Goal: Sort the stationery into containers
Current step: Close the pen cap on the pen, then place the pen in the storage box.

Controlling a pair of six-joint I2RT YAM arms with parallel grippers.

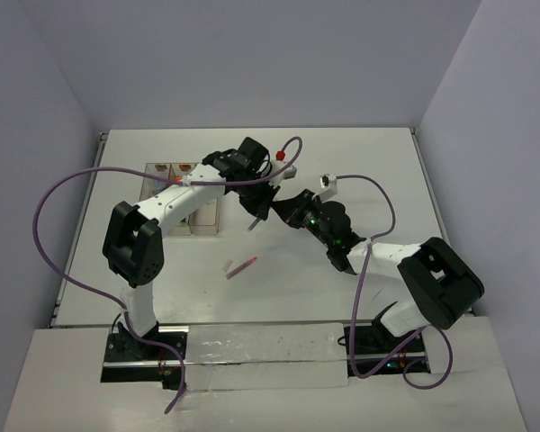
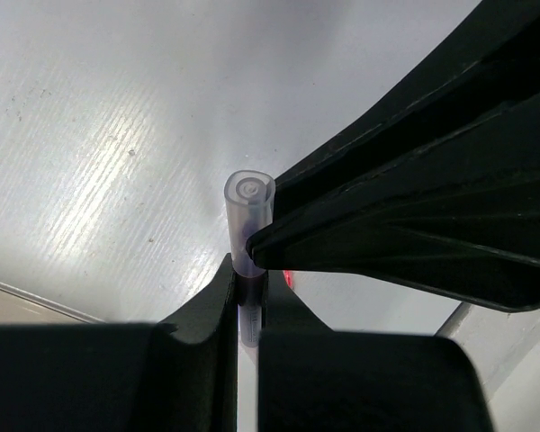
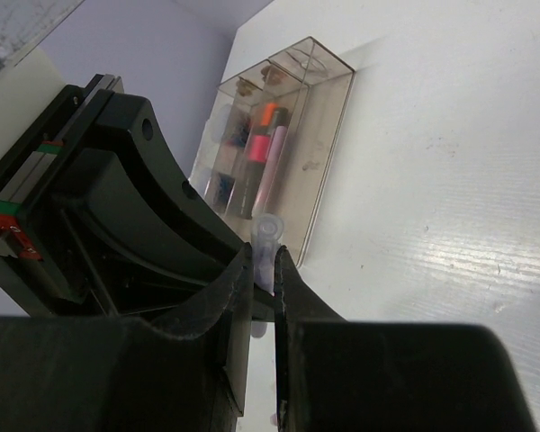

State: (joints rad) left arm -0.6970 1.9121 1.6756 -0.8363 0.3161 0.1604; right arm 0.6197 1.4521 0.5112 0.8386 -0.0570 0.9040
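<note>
Two arms are seen over one white, matte worktop (image 1: 360, 171), and each carries one black end effector. One thin pen (image 2: 249, 209) with a clear, round-ended plastic cap is held above the worktop, just to the right of the tray in the top view. It is gripped from two sides at once. The left end effector (image 2: 249, 274) is closed narrowly on the barrel below the cap. The right end effector (image 3: 264, 270) is clamped on the same pen, its fingertip pressed against the cap in the left wrist view. One clear plastic tray (image 3: 331, 99) of long, narrow, box-shaped compartments is set on the worktop at the left, partly covered by the left arm in the top view. Through its glossy see-through walls three stick-shaped pieces are made out: one orange-and-black highlighter (image 3: 268, 116), one pink-and-black highlighter (image 3: 256, 146) and one pale pink stick (image 3: 272, 171). Which compartment each lies in cannot be told. One slim pink pen (image 1: 241, 266) is left lying loose on the worktop, nearer the arm bases and well apart from the tray. One small red piece (image 1: 280, 155) is seen on the left arm's wrist, by the purple cable. Two purple cables are looped, one along each arm.
</note>
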